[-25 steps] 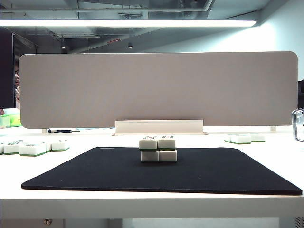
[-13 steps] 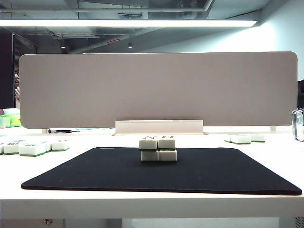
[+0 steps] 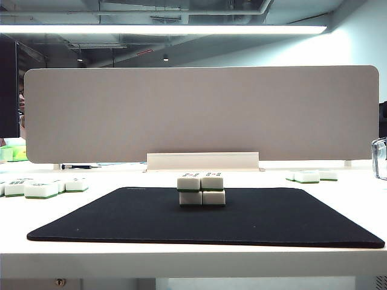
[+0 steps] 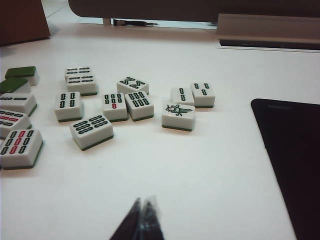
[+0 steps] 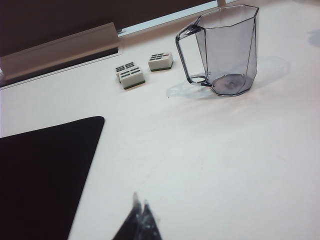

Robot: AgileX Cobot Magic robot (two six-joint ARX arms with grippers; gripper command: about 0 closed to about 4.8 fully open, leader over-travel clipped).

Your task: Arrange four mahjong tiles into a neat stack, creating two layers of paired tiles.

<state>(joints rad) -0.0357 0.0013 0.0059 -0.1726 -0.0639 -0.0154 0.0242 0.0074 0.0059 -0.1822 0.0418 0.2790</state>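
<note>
- The stack (image 3: 201,190) standing on the black mat (image 3: 121,217), near the mat's far edge and about midway along it: four mahjong tiles, two wide and two high, thin green lines showing between the layers, green-and-red marks just visible on the top faces.
- Mat lying flat on the white bench (image 3: 193,260), its front edge close to the bench's near edge.
- Left gripper (image 4: 142,212) clenched, fingertips pressed together, grasping nothing; hovering over bare bench beside the mat's left edge (image 4: 290,165), well apart from the stack.
- Loose tiles (image 4: 112,107) scattered face up on the bench beyond the left gripper, toward the left end; two more lying green side up (image 4: 17,80) at the far left.
- Same loose tiles showing in the exterior view as a low cluster (image 3: 42,188) at the bench's left edge.
- Right gripper (image 5: 141,215) likewise clenched and empty, over bare bench off the mat's right edge (image 5: 45,170).
- Clear plastic cup (image 5: 225,50) with a handle, upright, near the bench's right end.
- Spare tiles (image 5: 142,69) lying face up just beside the cup, toward the grey divider panel (image 3: 199,115) along the bench's far edge.
</note>
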